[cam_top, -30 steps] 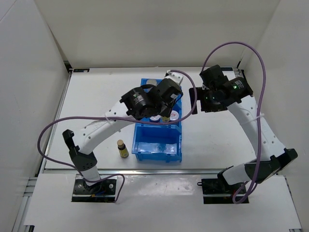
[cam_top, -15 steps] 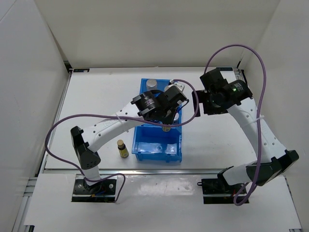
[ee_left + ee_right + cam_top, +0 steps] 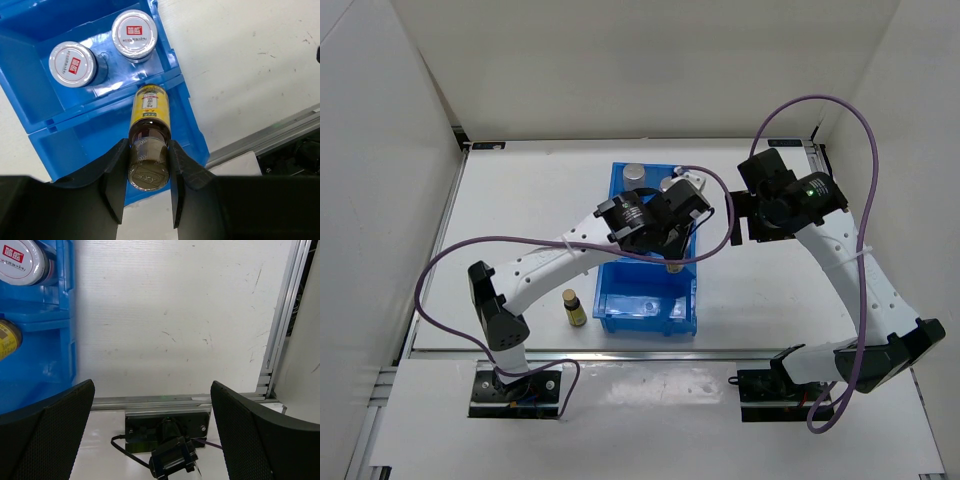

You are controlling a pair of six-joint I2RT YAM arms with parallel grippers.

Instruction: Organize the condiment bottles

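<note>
Since a second ago the left claw has swung from over the far half of the blue bin toward its near end, and the right claw has drawn back a little to the right. The left claw's fingers are closed to a narrow gap around the dark cap of an amber bottle, gripping it on both sides. The yellow-labelled body sticks out past the fingertips, its far end over the divider between the middle and near compartments; whether it touches the plastic cannot be told. Beyond the fingertips and to their left, two white jars with red-marked lids stand side by side in the middle compartment. In the top view a second amber bottle stands upright on the table outside the bin, well off to the claw's left. A silver-topped cylinder sits in the far compartment, beyond the claw. The right claw is spread wide with nothing between its fingers, over the table right of the bin.
</note>
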